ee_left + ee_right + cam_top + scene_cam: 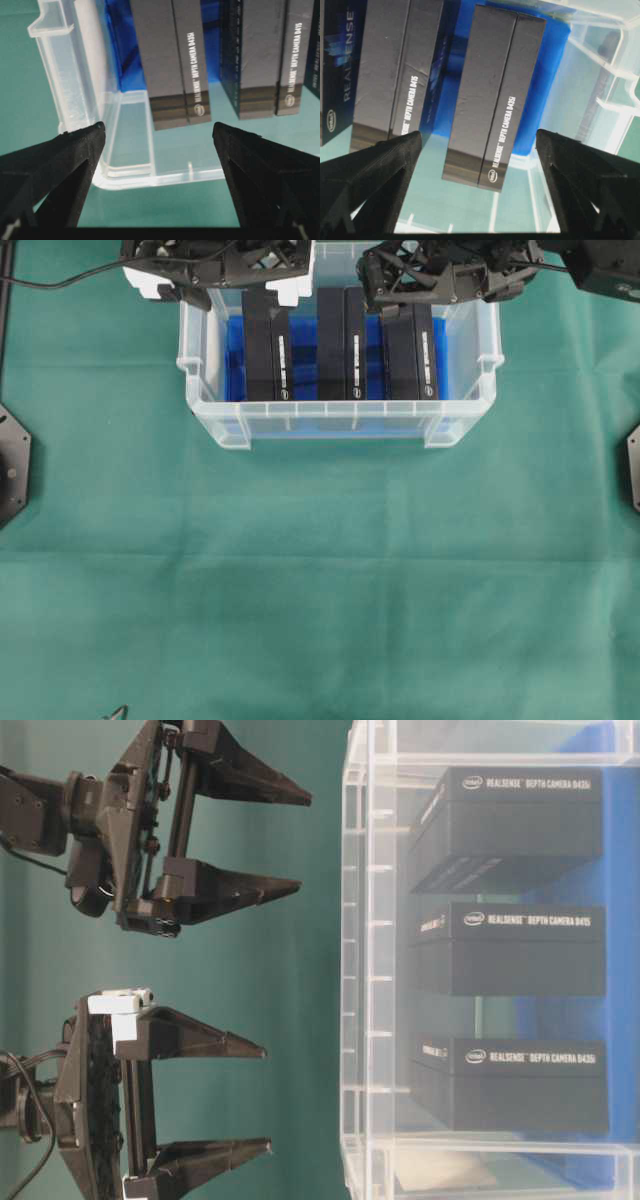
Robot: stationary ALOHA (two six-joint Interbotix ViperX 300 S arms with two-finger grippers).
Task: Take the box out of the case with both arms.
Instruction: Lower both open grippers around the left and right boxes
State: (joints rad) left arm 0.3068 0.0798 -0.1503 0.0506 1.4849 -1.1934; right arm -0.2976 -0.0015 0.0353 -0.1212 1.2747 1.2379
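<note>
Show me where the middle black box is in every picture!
Overhead: the middle box is the centre one of three in the case.
Table-level: the middle box is halfway up, marked D415.
Left wrist: the middle box is upper right, marked D415.
Right wrist: the middle box is upper left, marked D415.
Shared landmark: the blue floor under the boxes.

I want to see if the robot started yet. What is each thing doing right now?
Left hand: open, holding nothing, just outside the case.
Right hand: open, holding nothing.
Case: upright on the green cloth, no lid on.
Three black boxes: standing on edge side by side inside the case, untouched.
</note>
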